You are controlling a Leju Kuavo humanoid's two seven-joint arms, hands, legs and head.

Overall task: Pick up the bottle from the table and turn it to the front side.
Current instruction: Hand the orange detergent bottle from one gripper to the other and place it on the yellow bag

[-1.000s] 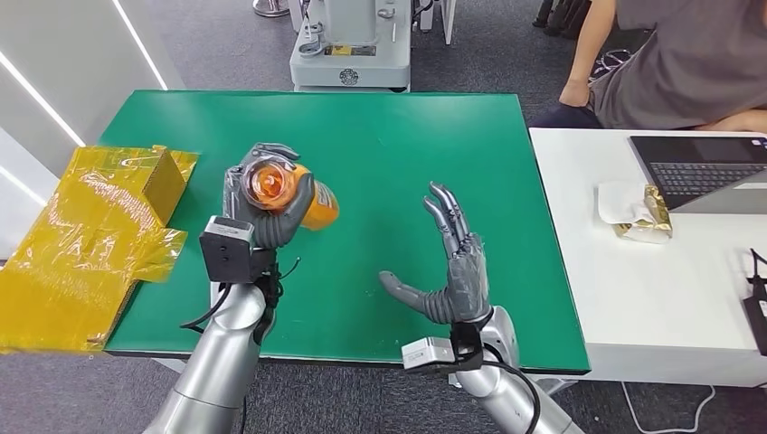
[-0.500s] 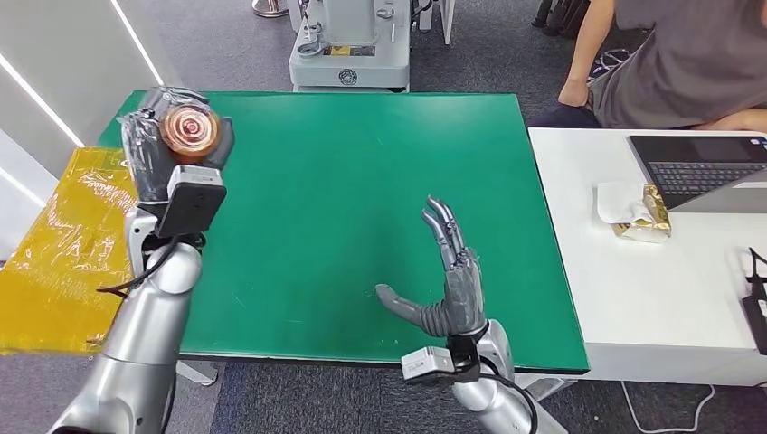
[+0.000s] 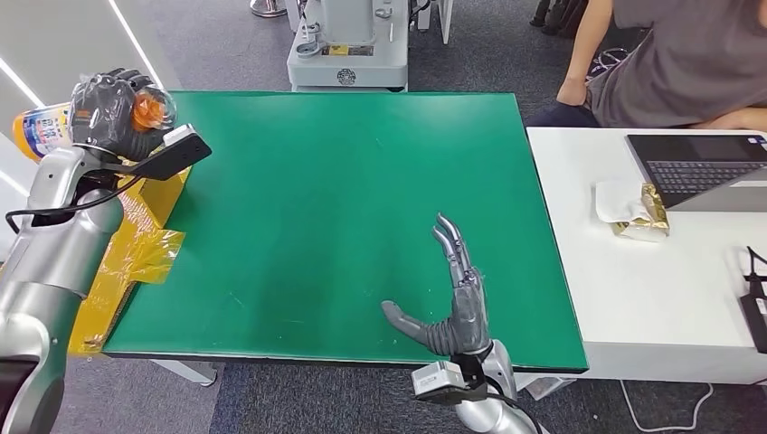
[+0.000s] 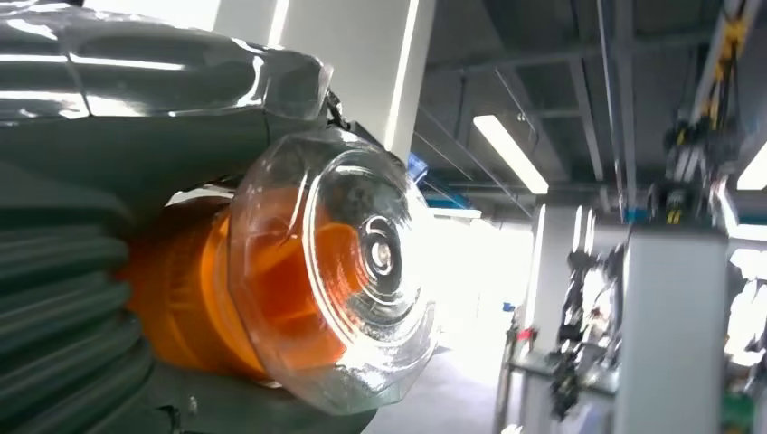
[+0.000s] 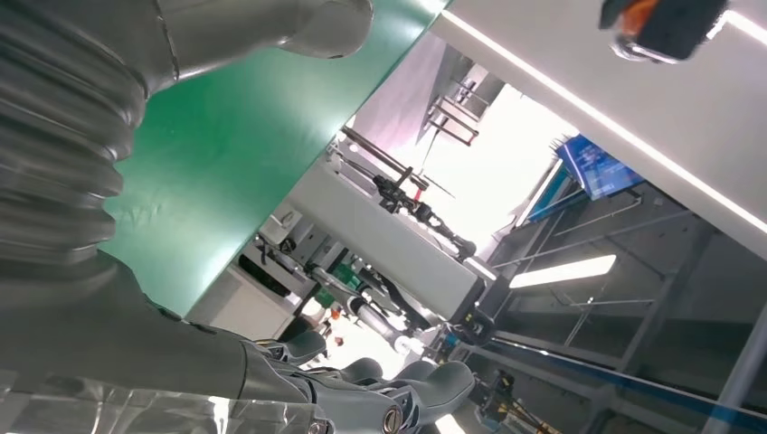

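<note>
My left hand [image 3: 110,110] grips an orange bottle [image 3: 43,128], lifted off the green table [image 3: 344,181] beyond its far left corner. The bottle lies roughly level: its labelled body sticks out of the hand to the left and its clear cap [image 3: 154,108] points right. The left wrist view shows that clear cap close up, with the hand [image 4: 81,181] wrapped round the orange body. My right hand [image 3: 452,303] stands open over the table's near edge, fingers spread and pointing away from me; its thumb [image 5: 271,27] is well above the green surface.
Crumpled yellow wrapping [image 3: 136,244] and a yellow box lie off the table's left side. To the right stands a white desk [image 3: 669,298] with a laptop [image 3: 701,167] and a gold packet [image 3: 642,217]. A seated person [image 3: 678,54] is at the far right; a grey machine [image 3: 348,45] stands behind the table.
My left arm has swung the bottle leftward, from above the table to beyond its far left corner, turning it so the cap points right. My right hand barely moved.
</note>
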